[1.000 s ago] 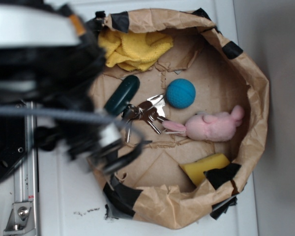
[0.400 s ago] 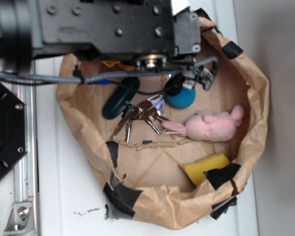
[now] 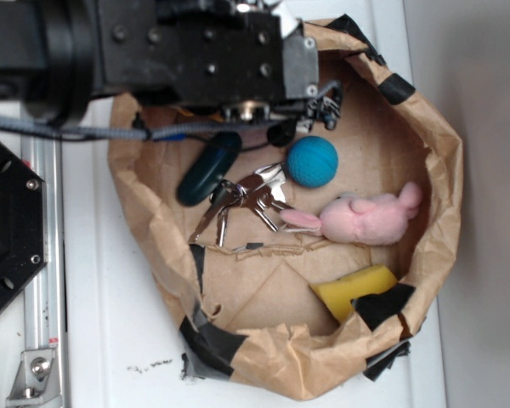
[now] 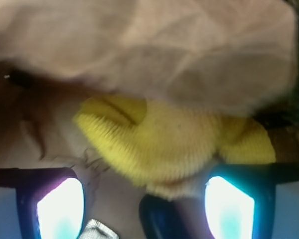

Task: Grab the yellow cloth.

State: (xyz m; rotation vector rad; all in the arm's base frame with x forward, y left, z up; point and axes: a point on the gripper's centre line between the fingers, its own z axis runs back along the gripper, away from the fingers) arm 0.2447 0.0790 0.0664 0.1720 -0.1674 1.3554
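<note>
In the wrist view the yellow cloth (image 4: 174, 144) lies mid-frame, just above the gripper (image 4: 144, 199) — jaws spread, empty — its long axis running left-right under the paper wall (image 4: 149, 50)

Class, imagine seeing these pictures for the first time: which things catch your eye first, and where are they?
The black robot arm fills the top of the exterior view, over a crumpled brown paper bag. Inside lie a blue ball and a pink plush toy. The wrist view shows the yellow cloth ahead between the open fingers.
</note>
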